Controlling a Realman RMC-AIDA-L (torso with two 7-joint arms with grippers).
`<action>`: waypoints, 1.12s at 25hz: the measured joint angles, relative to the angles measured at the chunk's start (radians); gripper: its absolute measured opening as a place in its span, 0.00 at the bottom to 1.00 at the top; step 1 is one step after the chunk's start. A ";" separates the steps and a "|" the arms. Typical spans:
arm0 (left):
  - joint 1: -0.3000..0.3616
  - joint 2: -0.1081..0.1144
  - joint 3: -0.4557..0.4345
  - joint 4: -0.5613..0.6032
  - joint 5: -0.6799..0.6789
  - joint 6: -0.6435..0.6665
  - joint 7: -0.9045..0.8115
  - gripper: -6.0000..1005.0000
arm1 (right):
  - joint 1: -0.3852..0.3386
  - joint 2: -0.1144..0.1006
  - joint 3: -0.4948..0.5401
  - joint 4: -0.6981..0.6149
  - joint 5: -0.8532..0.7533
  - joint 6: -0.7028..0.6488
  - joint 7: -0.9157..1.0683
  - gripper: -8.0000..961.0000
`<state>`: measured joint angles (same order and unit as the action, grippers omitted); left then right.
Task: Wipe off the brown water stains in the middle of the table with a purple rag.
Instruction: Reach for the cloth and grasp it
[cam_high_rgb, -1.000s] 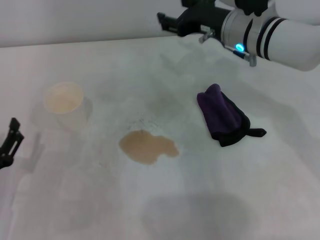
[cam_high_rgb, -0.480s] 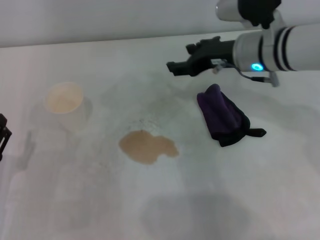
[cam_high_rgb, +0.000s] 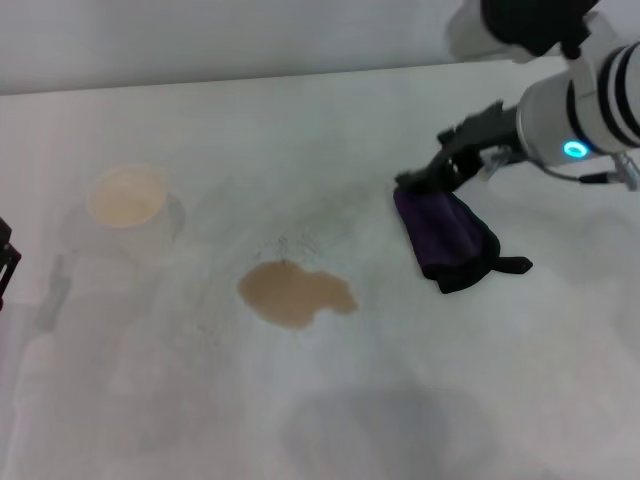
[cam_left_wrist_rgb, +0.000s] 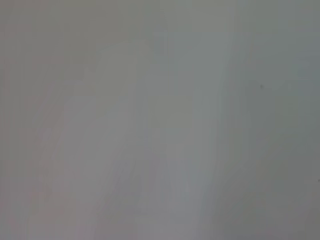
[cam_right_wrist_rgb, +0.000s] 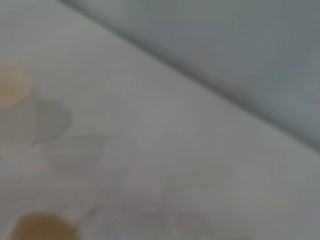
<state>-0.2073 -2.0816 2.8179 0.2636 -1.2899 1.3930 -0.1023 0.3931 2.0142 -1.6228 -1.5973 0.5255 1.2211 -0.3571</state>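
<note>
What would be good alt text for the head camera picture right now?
The robot's right hand reaches down to the far end of a bunched purple rag on a white table. A brown water stain lies to the rag's left, unwiped, and a white paper cup stands farther left.

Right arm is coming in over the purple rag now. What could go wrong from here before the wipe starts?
1. The right gripper sits at the far tip of the bunched dark purple rag; a pinch there may catch only an edge, and the cloth could slip out.
2. The rag's black corner tail trails loose and could drag.
3. The white paper cup stands beyond the flat tan-brown water stain on the white table; an overlong sweep might tip it.
</note>
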 joint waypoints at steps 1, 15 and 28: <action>-0.002 0.000 0.000 0.000 0.000 -0.001 0.000 0.88 | 0.011 0.000 -0.011 -0.002 -0.011 0.030 0.021 0.80; -0.029 0.000 0.000 0.000 -0.008 -0.009 -0.001 0.88 | 0.157 0.006 -0.062 0.292 -0.103 0.009 0.119 0.79; -0.032 0.000 0.000 -0.010 -0.050 -0.011 -0.001 0.88 | 0.227 0.006 -0.060 0.441 -0.108 -0.042 0.120 0.73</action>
<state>-0.2389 -2.0816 2.8180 0.2534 -1.3403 1.3820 -0.1029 0.6202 2.0199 -1.6828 -1.1562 0.4170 1.1788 -0.2371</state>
